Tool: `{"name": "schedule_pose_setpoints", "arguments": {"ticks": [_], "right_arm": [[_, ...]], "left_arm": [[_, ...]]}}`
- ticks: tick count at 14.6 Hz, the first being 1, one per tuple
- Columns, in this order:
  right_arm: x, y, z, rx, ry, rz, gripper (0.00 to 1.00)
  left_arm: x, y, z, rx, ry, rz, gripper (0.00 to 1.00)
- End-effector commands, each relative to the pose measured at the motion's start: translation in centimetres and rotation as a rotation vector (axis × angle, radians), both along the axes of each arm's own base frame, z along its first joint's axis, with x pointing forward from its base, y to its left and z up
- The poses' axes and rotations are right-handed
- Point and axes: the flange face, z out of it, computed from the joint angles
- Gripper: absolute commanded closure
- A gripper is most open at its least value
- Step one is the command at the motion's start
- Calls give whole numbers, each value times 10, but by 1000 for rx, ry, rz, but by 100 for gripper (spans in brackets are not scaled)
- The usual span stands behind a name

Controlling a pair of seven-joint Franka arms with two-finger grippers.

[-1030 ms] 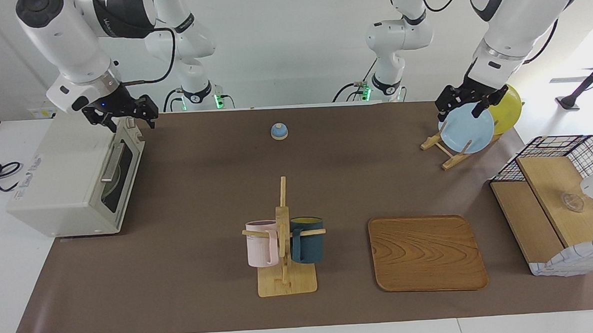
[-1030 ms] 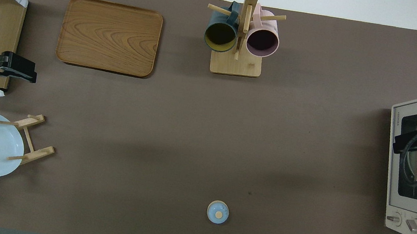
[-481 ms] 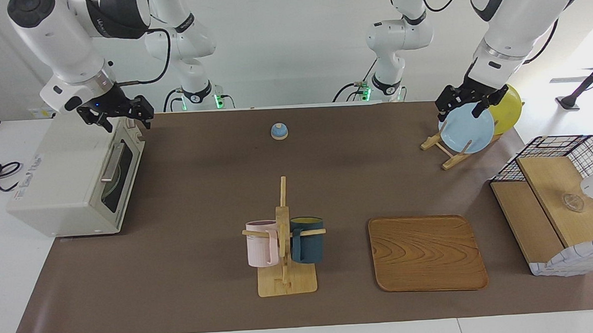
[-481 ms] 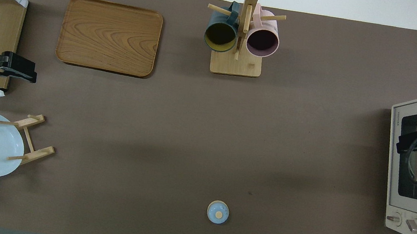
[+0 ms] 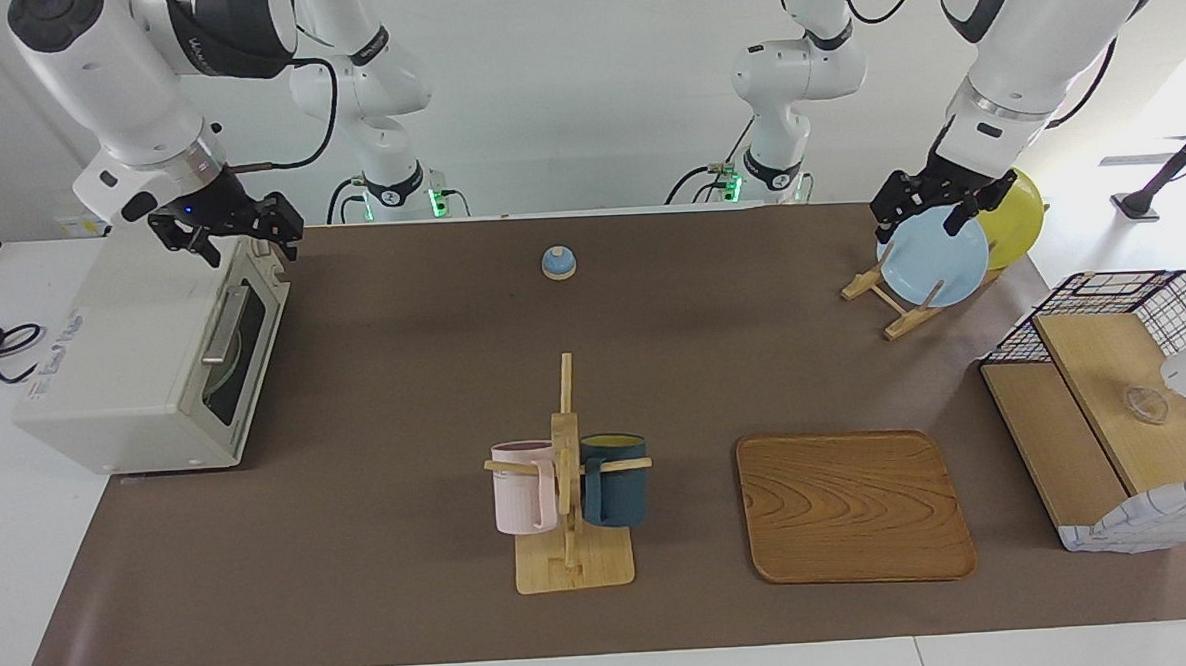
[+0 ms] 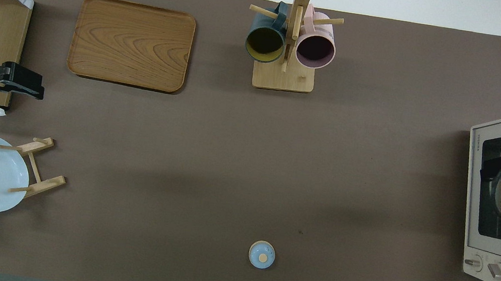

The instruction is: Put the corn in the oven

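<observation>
Both empty, open-fingered, the right gripper (image 5: 244, 231) hangs over the closed oven (image 5: 144, 358) and the left gripper (image 5: 933, 208) near the wooden crate.

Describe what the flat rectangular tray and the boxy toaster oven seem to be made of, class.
Flat rectangular brown tray: apparently wood with a smooth finish; curved grain lines show. Boxy off-white toaster oven: probably painted metal casing with a matte look, a dark glass door and a shiny metal bar handle.

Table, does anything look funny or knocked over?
Nothing is spilled or tipped. Only oddity: no corn cob shows anywhere, and the boxy off-white toaster oven has its dark glass door shut.
</observation>
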Motion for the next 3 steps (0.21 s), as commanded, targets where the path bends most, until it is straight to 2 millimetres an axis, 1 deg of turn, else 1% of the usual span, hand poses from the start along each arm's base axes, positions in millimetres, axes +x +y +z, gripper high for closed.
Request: {"name": "schedule_pose_setpoints", "arguments": {"ticks": [1, 3], "right_arm": [[3, -1, 4, 19, -17, -11, 0], [2, 1, 7, 21, -23, -9, 0]], "left_arm": [[-7, 3, 3, -15, -8, 10, 0], [-7, 3, 3, -15, -8, 10, 0]]}}
